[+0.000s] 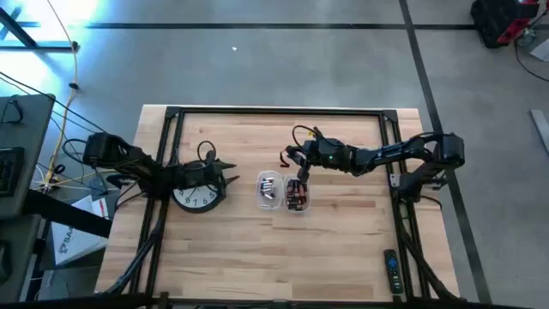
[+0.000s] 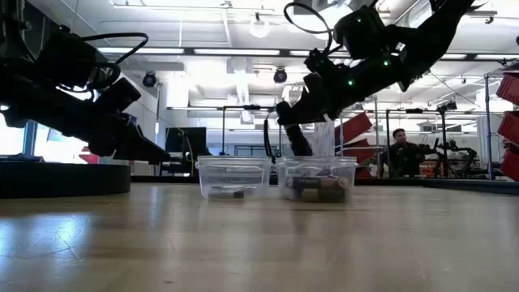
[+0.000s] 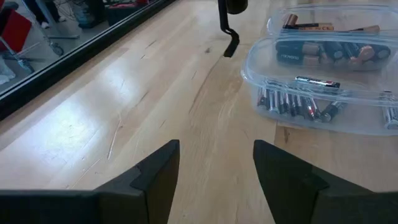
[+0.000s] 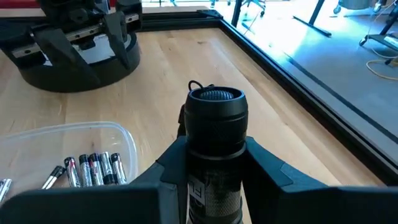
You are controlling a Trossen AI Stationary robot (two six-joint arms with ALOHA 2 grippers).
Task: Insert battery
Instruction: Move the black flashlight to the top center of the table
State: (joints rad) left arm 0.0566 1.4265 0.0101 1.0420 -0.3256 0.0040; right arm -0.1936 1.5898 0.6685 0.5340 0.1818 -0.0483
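Two grippers are in play, but only one is carrying anything: the right gripper (image 4: 208,186) is clamped around a black cylindrical device (image 4: 214,124), probably a flashlight or small speaker, hard to tell, held up off the counter (image 1: 343,249) near its middle.

Biggest risk, as a guess: the device could be twisted or slid in the grip once a battery is pushed into it, since it's only pinched from two sides with most of its body sticking out. A battery could also be fumbled if it's picked from the packed container, where cells are lying against each other.

From the right gripper outward in the high view: the container of larger batteries (image 1: 297,196) sits just below it, at about 6 o'clock. The clear tub of slim batteries (image 1: 270,190) is just beside that one, at roughly 7 to 8 o'clock from the gripper. Farther out at 9 o'clock, the left gripper (image 3: 214,171) is parked over a wall clock (image 1: 197,197), fingers spread wide with nothing between them, pointed toward the tubs.

No battery is in either gripper yet.
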